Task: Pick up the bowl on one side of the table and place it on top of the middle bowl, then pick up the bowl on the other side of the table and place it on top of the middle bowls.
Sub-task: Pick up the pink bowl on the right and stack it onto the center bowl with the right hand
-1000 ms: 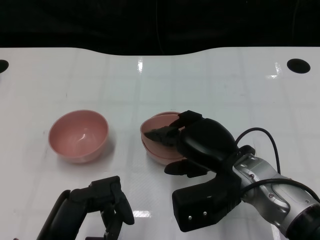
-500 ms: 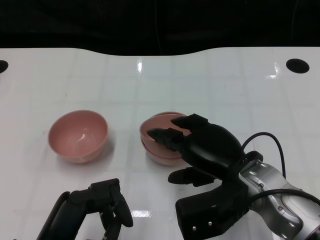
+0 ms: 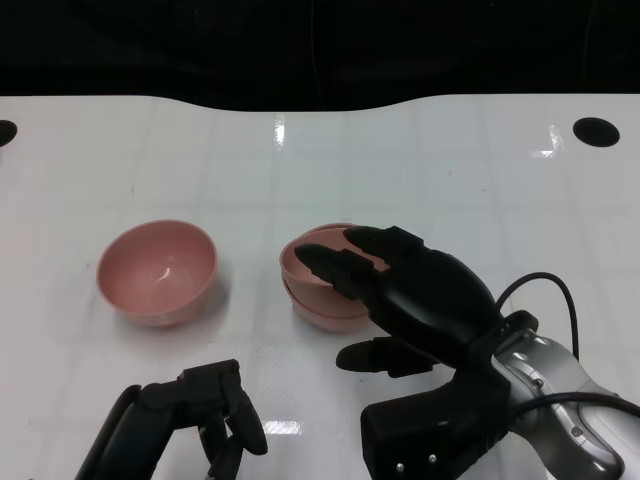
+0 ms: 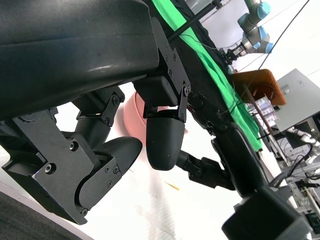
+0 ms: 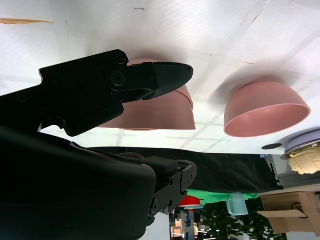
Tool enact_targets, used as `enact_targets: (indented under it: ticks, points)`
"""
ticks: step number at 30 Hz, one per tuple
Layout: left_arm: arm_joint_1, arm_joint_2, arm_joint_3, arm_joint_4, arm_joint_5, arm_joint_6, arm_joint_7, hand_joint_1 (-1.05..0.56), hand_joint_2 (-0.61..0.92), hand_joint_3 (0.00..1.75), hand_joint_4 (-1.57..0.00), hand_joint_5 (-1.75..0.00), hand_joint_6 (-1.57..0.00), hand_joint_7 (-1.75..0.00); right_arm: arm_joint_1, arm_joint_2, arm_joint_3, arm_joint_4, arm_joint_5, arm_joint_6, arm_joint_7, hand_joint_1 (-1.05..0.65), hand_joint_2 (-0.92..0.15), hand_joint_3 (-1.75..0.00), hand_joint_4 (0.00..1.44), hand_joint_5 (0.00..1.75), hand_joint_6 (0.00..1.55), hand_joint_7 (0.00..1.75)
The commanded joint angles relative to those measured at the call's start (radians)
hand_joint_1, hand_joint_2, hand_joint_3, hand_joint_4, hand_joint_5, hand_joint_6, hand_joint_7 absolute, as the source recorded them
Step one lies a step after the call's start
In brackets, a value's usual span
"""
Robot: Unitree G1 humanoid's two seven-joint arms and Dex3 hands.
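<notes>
Right hand [image 3: 400, 290]: glossy black rounded shell, black segmented fingers [image 3: 335, 265]. A black block with small screws joins it to a silver forearm [image 3: 560, 400]; a black cable [image 3: 535, 285] loops above. Left hand [image 3: 215, 410]: black.

White glossy table [image 3: 420, 170], faint grid lines on the surface, overhead light glare near the far edge. Far edge is wavy, all dark beyond it. Black round hole [image 3: 597, 130] at the far right corner, another partly cut off at the left edge [image 3: 5, 131].

Left wrist view: green cloth [image 4: 200, 47] draped behind, blue-jointed robot arm [image 4: 252, 27] on a stand, orange-brown panel [image 4: 260, 82], grey cabinet [image 4: 300, 97], cables.

Right wrist view: cardboard box [image 5: 290, 212], green plant [image 5: 220, 220], pale translucent container [image 5: 237, 204], red object [image 5: 192, 201], lavender plate with something beige on it [image 5: 302, 150].
</notes>
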Motion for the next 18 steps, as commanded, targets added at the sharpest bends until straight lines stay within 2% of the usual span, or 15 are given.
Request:
enact_targets:
  ticks: [1, 16, 18]
  points:
    - [-0.006, 0.011, 0.01, 0.006, 0.007, -0.006, 0.016, -0.12, 0.21, 1.55, -0.87, -1.74, -0.86, -1.41, 0.01, -0.017, -0.025, -0.031, 0.012, 0.004, 0.005, -0.83, -0.92, -0.3, 0.0, 0.15, 0.09, 0.0]
    - [-0.011, 0.011, 0.008, 0.023, 0.0, -0.018, 0.014, -0.12, 0.2, 1.55, -0.88, -1.72, -0.86, -1.41, 0.05, -0.025, -0.061, -0.071, 0.053, -0.023, 0.008, -0.81, -0.92, -0.29, 0.0, 0.2, 0.1, 0.01]
    - [-0.014, 0.012, 0.01, 0.023, 0.0, -0.014, 0.013, -0.12, 0.21, 1.54, -0.87, -1.72, -0.86, -1.4, 0.073, -0.03, -0.075, -0.095, 0.067, -0.05, -0.016, -0.79, -0.92, -0.28, 0.0, 0.24, 0.11, 0.01]
